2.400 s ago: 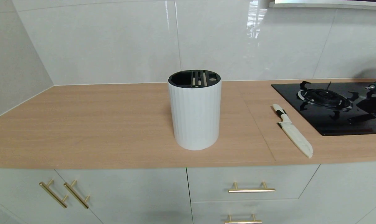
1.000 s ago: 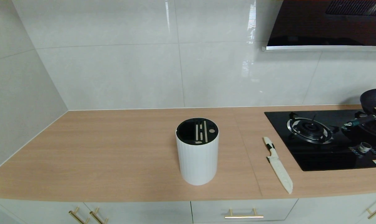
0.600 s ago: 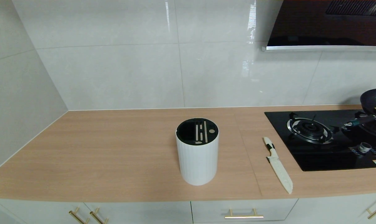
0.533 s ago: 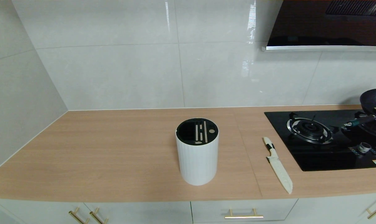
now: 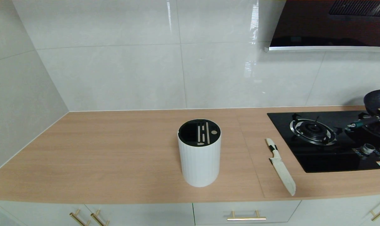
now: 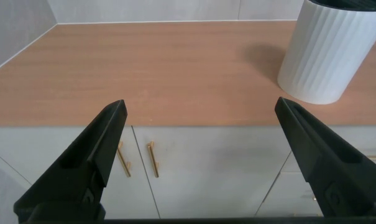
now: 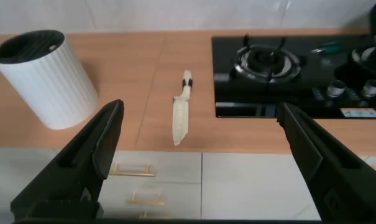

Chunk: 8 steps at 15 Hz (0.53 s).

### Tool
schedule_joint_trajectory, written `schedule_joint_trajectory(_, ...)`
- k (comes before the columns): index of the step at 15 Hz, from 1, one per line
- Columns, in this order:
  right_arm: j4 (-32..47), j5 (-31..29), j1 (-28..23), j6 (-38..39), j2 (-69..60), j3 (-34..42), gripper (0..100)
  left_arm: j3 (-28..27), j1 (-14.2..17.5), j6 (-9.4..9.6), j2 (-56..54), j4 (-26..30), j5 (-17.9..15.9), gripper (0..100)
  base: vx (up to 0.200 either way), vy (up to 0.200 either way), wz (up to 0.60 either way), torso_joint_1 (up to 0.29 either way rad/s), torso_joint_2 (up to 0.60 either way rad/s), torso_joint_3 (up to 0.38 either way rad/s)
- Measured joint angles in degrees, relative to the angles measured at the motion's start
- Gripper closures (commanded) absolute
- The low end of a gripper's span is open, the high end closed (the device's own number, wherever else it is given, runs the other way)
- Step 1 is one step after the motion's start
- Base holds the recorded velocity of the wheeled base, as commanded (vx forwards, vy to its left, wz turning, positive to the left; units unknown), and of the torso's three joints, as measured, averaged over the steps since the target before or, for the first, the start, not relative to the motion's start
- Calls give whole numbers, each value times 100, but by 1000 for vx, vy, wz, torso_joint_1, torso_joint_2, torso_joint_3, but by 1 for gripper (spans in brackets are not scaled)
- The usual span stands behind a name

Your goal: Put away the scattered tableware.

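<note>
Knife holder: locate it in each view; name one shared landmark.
Head view: knife holder on the wooden countertop, left of the knife.
Left wrist view: knife holder near the countertop's front edge, cropped.
Right wrist view: knife holder beside the knife, apart.
Shared landmark: the countertop.

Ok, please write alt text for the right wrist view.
A pale knife lies flat on the wooden counter, between a white ribbed holder and a black stove. The open right gripper faces them.
</note>
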Motion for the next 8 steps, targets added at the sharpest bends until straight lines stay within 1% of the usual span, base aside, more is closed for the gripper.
schedule_joint_trajectory(2,-156,15,193,57,1169,-653,0,0,0,11,0,0,-1,0,0,0,0,0,0,0)
schedule_joint_trajectory(4,-589,22,357,95,2367,-1128,0,0,-1,11,0,2,-1,0,0,0,0,0,0,0)
schedule_joint_trajectory(8,-1842,-13,550,126,4656,-1540,0,5,0,9,0,0,-4,0,0,0,0,0,0,0)
